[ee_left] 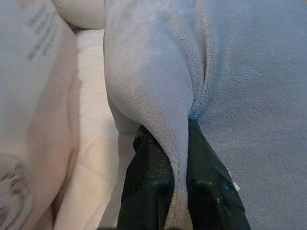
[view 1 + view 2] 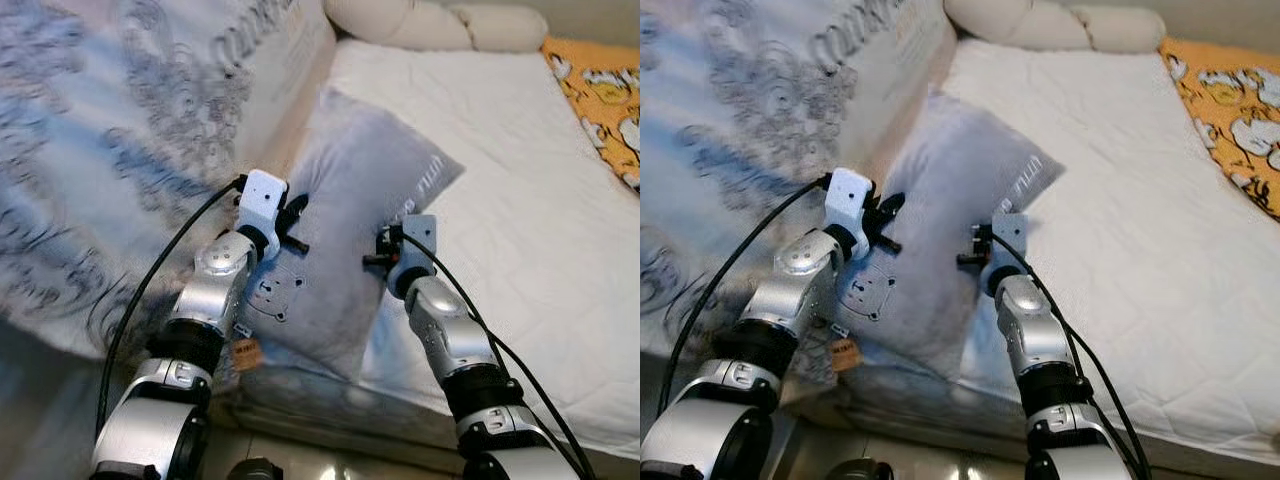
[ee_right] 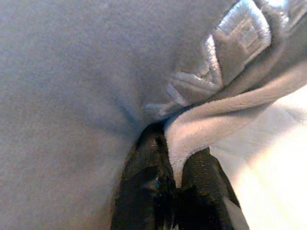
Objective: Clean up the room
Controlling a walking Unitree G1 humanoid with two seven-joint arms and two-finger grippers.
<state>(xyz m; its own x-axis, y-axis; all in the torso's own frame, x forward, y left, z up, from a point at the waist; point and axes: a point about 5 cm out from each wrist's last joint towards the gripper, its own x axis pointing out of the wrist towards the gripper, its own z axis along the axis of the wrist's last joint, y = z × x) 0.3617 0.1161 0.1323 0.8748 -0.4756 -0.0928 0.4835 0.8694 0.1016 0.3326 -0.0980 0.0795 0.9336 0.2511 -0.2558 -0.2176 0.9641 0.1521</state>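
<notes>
1. Both grippers are clamped on the grey pillow point(image 2: 345, 240). The left gripper point(image 2: 290, 222) has its black fingers point(image 1: 148, 167) pinched on a fold along the pillow's 9 o'clock edge, and the right gripper point(image 2: 378, 250) is closed on the edge at about 3 o'clock, right under the silvery lettering.

2. Where it is: the pillow is held tilted at the near-left corner of the bed point(image 2: 520, 200), its top corner pointing to about 1 o'clock. Its lower end hangs down toward the mattress edge at 6 o'clock.

3. What I'd worry about: both grips are just thin pinches of plush fabric, not the body of the pillow. If the arms pull apart or swing quickly, I reckon a fold could slide out of one pair of fingers and the pillow would flop toward the floor.

4. Other risk: the patterned blue-white mattress point(image 2: 120, 150) is standing upright right beside it at 9 to 11 o'clock, so the left arm could snag it on a lift.

5. Looks: soft, fleecy, pale grey-blue, with a small bear face printed near the bottom and a little orange tag point(image 2: 245, 352) dangling at around 7 o'clock.
</notes>
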